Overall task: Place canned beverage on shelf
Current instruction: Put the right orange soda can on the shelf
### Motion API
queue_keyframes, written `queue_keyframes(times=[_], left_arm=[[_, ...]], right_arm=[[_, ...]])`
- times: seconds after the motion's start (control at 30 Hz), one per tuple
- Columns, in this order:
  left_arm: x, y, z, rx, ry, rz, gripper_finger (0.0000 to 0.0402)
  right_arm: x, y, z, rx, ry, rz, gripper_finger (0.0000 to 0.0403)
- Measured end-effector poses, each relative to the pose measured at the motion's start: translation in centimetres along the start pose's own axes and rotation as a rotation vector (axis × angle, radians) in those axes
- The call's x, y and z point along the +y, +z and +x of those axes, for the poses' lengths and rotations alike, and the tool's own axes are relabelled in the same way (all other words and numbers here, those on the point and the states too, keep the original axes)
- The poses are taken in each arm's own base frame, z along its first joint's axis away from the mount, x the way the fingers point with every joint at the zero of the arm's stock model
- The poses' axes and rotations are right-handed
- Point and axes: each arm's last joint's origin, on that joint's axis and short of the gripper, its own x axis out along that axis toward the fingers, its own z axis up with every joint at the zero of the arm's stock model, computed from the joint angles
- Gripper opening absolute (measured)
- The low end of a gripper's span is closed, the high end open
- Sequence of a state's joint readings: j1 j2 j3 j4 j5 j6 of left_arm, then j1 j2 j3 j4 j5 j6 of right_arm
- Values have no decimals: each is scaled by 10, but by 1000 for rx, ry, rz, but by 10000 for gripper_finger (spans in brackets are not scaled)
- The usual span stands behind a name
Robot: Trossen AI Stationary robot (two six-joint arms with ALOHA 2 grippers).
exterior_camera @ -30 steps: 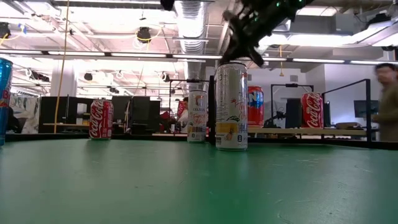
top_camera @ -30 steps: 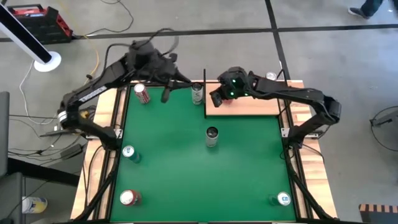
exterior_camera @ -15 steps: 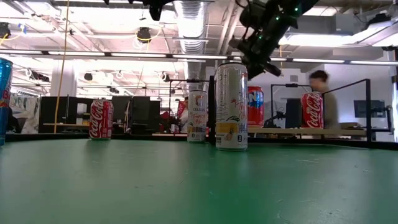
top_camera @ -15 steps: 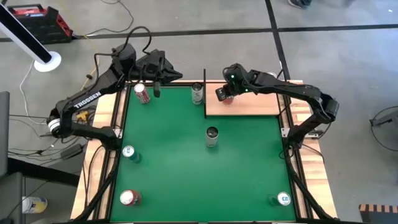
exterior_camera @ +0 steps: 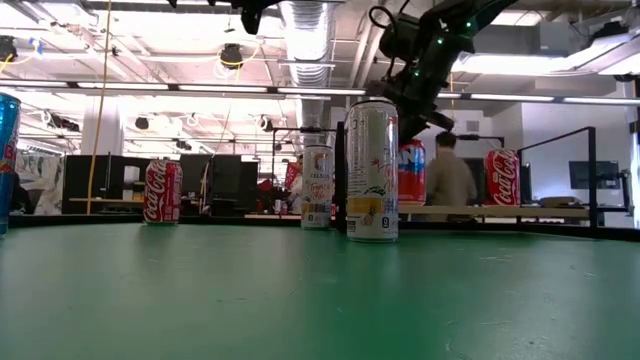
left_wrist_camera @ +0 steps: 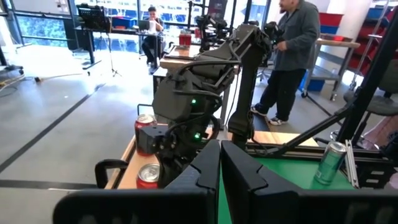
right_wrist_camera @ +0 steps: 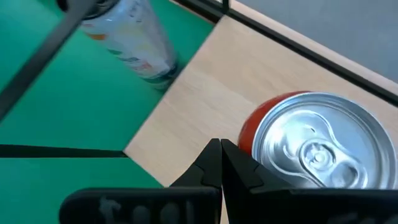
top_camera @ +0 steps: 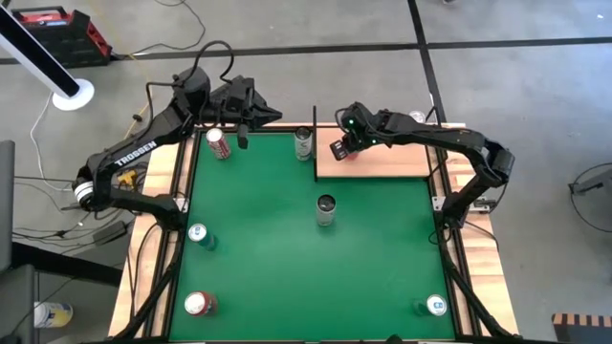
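The shelf (top_camera: 382,160) is a pale wood panel with black rods at the table's far right. A red can with a silver top (right_wrist_camera: 311,149) stands upright on the shelf's left part, and it also shows in the low view (exterior_camera: 410,170). My right gripper (top_camera: 338,151) hovers over the shelf's left part, beside and above that can. Its fingers are shut and empty in the right wrist view (right_wrist_camera: 221,155). My left gripper (top_camera: 241,134) is raised over the table's far edge, shut and empty (left_wrist_camera: 219,168).
A tall silver can (top_camera: 326,210) stands mid-table. A red can (top_camera: 218,143) and a pale can (top_camera: 303,143) stand at the far edge. Teal cans (top_camera: 198,234) (top_camera: 436,306) and a red can (top_camera: 199,304) stand nearer. Another red can (exterior_camera: 503,175) stands at the shelf's far right. A person (exterior_camera: 450,180) stands behind.
My left gripper has drawn back from over the green surface toward the table's far left and risen, then kept still. My right gripper has stayed over the shelf's left part, coming down and turning. The red can on the shelf has not moved.
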State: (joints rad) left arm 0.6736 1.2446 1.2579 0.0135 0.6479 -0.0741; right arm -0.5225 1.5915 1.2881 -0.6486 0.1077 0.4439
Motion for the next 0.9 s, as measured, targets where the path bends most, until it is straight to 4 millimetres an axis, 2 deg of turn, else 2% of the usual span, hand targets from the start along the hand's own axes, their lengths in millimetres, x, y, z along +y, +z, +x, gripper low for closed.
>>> queue_keyframes(times=[0.4, 0.7, 0.9], left_arm=[[0, 0, 0, 0, 0, 0, 0], [0, 0, 0, 1, 0, 11, 0], [0, 0, 0, 0, 5, 35, 0]], right_arm=[[-27, 8, 1, 7, -81, 54, 23], [-13, 10, 1, -45, 5, 44, 23], [-19, 14, 1, -82, -58, 66, 22]])
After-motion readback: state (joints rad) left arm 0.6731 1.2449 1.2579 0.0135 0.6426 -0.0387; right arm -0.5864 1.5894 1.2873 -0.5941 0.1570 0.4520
